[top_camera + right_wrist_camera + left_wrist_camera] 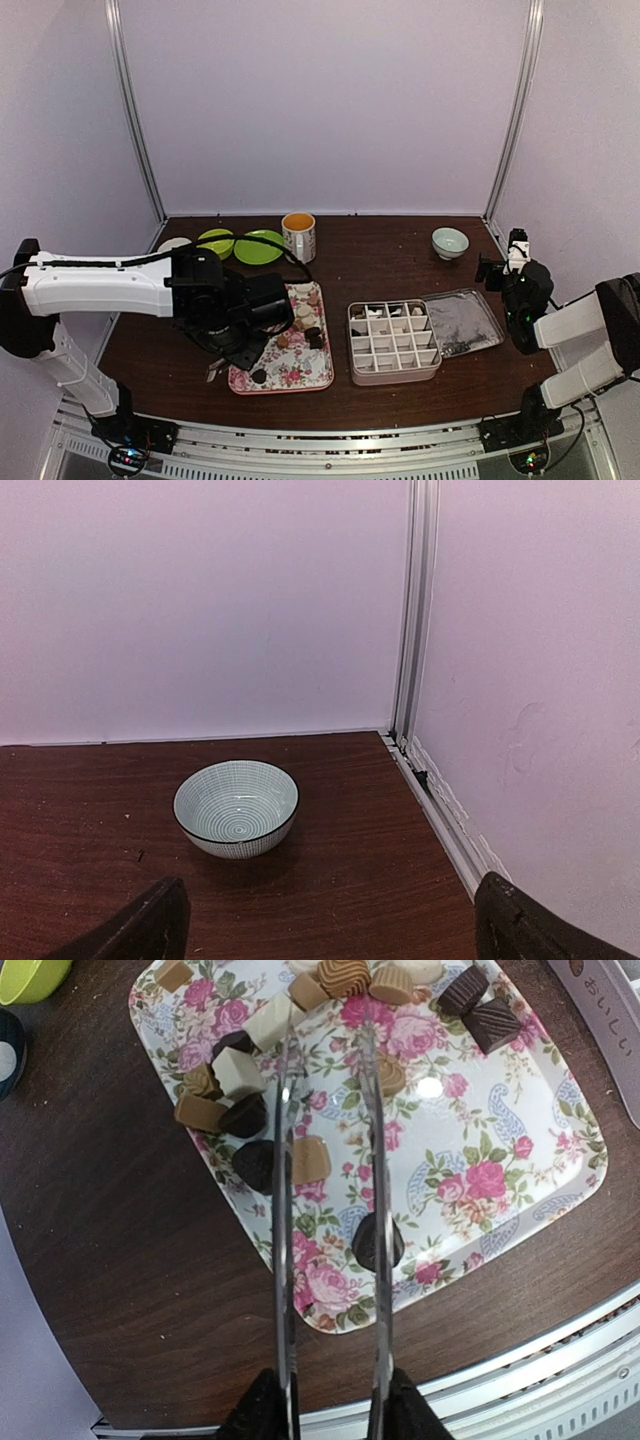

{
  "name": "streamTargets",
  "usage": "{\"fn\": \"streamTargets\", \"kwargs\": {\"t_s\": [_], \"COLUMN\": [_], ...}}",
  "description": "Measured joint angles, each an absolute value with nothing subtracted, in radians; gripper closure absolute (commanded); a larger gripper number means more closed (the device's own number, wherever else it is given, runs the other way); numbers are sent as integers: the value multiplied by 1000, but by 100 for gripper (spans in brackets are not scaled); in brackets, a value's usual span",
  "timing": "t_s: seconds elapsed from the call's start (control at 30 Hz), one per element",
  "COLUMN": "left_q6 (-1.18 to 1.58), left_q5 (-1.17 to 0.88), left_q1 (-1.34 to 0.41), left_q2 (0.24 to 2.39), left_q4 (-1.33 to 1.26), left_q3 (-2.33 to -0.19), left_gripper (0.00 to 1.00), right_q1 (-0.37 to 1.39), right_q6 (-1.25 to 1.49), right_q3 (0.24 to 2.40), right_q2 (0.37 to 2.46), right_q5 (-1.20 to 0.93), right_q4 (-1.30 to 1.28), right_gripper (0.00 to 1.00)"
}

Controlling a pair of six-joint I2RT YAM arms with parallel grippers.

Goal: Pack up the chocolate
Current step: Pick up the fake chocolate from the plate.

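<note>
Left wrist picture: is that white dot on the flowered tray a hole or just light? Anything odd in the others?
Left wrist view: only glare, a light reflected off the glossy floral tray; the chocolates look sharp. Right wrist view: the striped bowl casts a soft shadow in front. Top view: the frame posts splay outward, likely lens perspective.

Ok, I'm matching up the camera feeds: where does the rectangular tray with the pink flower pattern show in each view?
Top external: the rectangular pink-flowered tray lies left of centre, near the front table edge.
Left wrist: the tray fills the middle and upper right, small chocolates on it.
Right wrist: not in it.
Shared landmark: the dark brown wooden table, seen in all three.
</note>
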State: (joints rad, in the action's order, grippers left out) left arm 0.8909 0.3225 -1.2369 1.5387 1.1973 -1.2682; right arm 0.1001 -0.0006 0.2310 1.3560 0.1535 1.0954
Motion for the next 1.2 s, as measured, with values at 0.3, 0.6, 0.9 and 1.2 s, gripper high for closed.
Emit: {"fn": "streamTargets", "kwargs": {"t_s": [0.3,0.6,0.9,1.2], "left_q6": [881,876,873,870], "left_q5": [309,298,286,264], "left_q1": [-1249,-1250,-1250,-1250], "left_q2": [1551,1573,1581,1599], "left_q4": [1170,1132,1127,1126], "left_q3": [-1268,-1254,-1248,-1247], "left_gripper": [58,58,60,64], "right_q1": [100,100,100,100], "right_q6": [-1,-1,-1,-1], "right_q3": [231,231,231,231], "right_q2": [1356,1356,1356,1356], "right_q5": [154,154,154,154], "right_q4": [1095,1095,1095,1095], "right_gripper": [0,0,0,0]}}
